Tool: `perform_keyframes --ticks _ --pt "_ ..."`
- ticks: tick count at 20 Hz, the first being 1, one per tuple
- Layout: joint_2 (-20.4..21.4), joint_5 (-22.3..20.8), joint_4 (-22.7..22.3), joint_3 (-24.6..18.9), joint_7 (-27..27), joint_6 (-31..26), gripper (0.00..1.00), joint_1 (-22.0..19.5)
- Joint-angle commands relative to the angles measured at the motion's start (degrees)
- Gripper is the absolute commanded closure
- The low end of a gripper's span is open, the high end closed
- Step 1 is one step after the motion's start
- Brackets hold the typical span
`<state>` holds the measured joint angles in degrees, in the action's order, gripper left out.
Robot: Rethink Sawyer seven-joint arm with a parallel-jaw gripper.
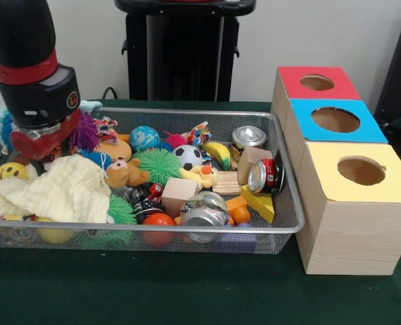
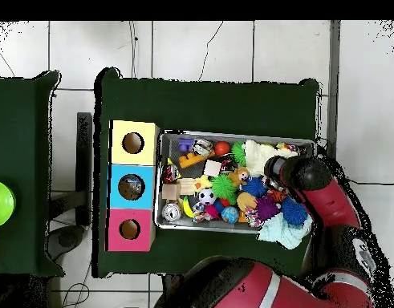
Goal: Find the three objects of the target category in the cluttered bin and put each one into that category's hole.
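You have a wire mesh bin (image 1: 282, 145) on the green desk (image 1: 187, 291), and it is packed nearly to the rim. At its left end in the front view lies a cream cloth (image 1: 55, 189), with a yellow smiley ball (image 1: 9, 172) just behind it and a purple fuzzy ball (image 1: 85, 132) beside the arm. Toward the middle you can see a small soccer ball (image 1: 187, 156), a green spiky ball (image 1: 158, 164), a blue ball (image 1: 143, 137), a wooden cube (image 1: 178, 195) and an orange ball (image 1: 158, 221) near the front wall. Metal cans sit at the right end: one upright at the back (image 1: 248, 137), one red and lying on its side (image 1: 267, 176), one crushed silver can (image 1: 204, 211) at the front (these three look alike, though which category is wanted you cannot read from the views). A yellow wedge (image 1: 258, 202) and a banana (image 1: 217, 153) lie among them. Just right of the bin stands a wooden box with three holes on top: red (image 1: 317, 82) at the back, blue (image 1: 334, 120) in the middle, yellow (image 1: 361, 170) nearest; what is inside them cannot be made out. The arm (image 1: 28, 68) reaches down over the bin's left end, and its pincer (image 1: 32, 150) is low among the toys by the cloth; it is spread wide.
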<state>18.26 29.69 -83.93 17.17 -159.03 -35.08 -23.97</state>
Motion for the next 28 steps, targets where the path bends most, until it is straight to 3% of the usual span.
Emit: perform_keyframes --ticks 1,7,15,21,28 --pt "1.6 2.8 -3.3 -5.4 -8.8 -1.4 0.00 1.7" --pt "2.1 1.4 -1.9 -3.5 -8.1 -3.8 0.00 1.7" --pt "1.7 2.7 -3.2 -4.7 -9.4 -0.1 0.00 2.6" --pt "1.9 1.4 -1.9 -3.0 -9.3 -2.6 0.00 2.8" --pt "1.5 1.0 -1.7 -2.9 -8.4 -1.7 0.00 2.7"
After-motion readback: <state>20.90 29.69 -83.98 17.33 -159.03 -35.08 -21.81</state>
